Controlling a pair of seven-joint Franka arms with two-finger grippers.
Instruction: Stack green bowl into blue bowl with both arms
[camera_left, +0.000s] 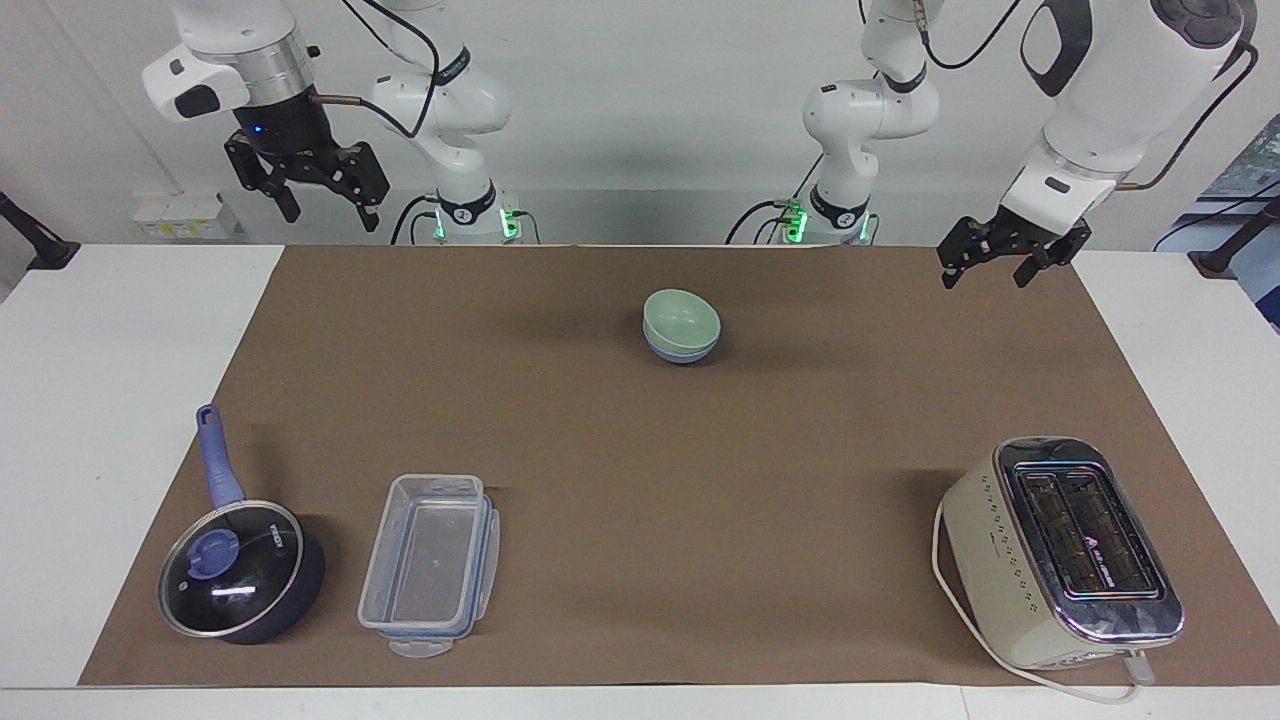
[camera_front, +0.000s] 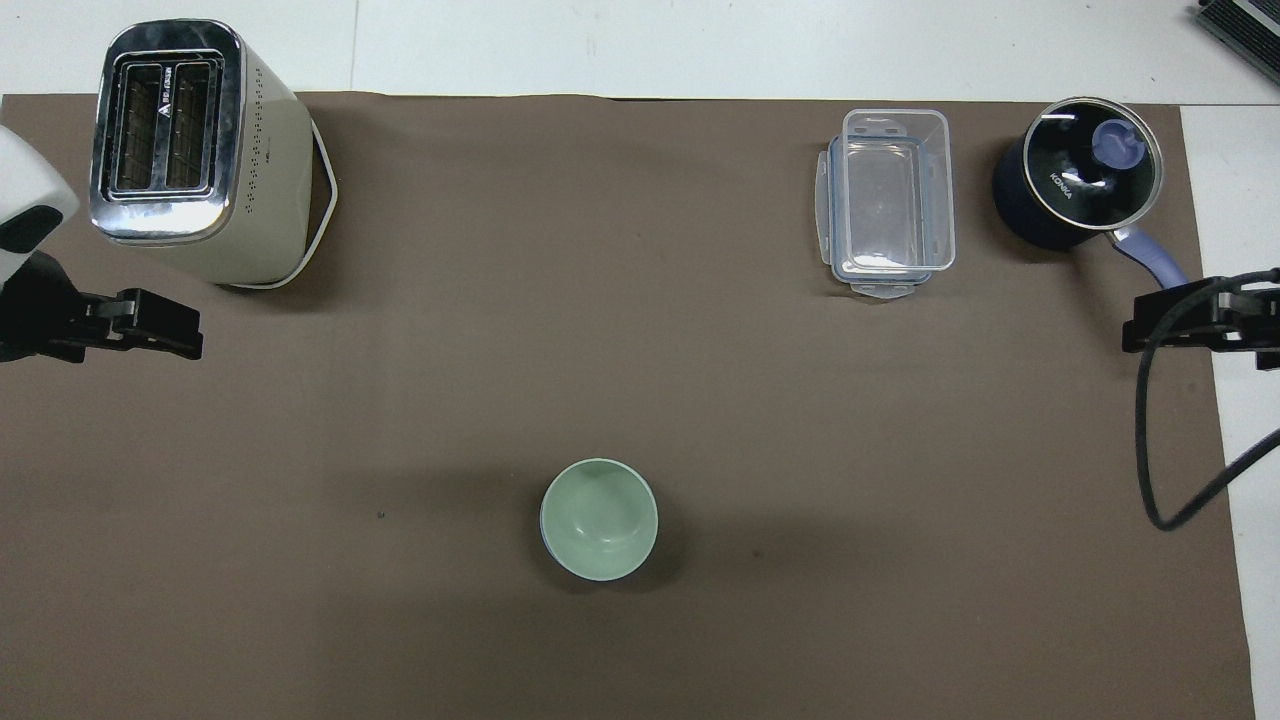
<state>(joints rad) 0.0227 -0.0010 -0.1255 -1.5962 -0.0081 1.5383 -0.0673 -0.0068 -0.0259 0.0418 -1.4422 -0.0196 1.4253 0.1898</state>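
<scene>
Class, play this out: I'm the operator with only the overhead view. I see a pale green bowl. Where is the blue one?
Observer: The small glossy pale-green bowl sits nested in the small glossy light-blue bowl, whose side shows beneath it.
Operator: Is the left claw touching them?
Observer: No; it hangs high, open and empty.
Operator: The right claw?
Observer: Also raised high, open, empty.
</scene>
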